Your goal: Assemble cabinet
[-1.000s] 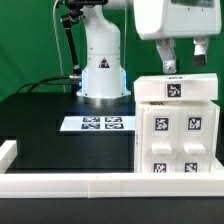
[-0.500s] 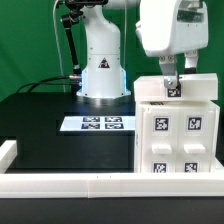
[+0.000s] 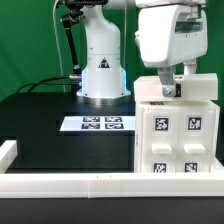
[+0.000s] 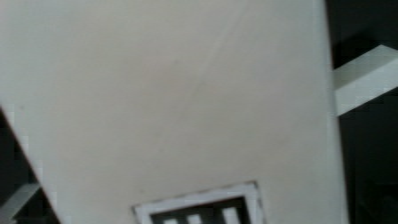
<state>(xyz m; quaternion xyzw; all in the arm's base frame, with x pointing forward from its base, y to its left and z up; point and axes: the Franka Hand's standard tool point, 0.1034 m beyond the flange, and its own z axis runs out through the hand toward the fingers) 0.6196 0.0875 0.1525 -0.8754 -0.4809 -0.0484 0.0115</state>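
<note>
The white cabinet (image 3: 176,135) stands at the exterior view's right, with several black-and-white tags on its front. A white top piece (image 3: 198,88) with a tag lies across it. My gripper (image 3: 173,86) hangs low over that top piece at its tagged front face. One dark finger (image 3: 165,87) covers part of the tag and the fingers look apart. In the wrist view a white panel (image 4: 178,100) fills the picture very close, with a tag (image 4: 199,210) at its edge. No fingers show there.
The marker board (image 3: 98,123) lies on the black table left of the cabinet. A long white border rail (image 3: 90,183) runs along the front edge. The arm's white base (image 3: 102,72) stands behind the marker board.
My gripper has moved down and toward the exterior view's left, from above the cabinet to the top piece's tagged face. The cabinet has not moved.
</note>
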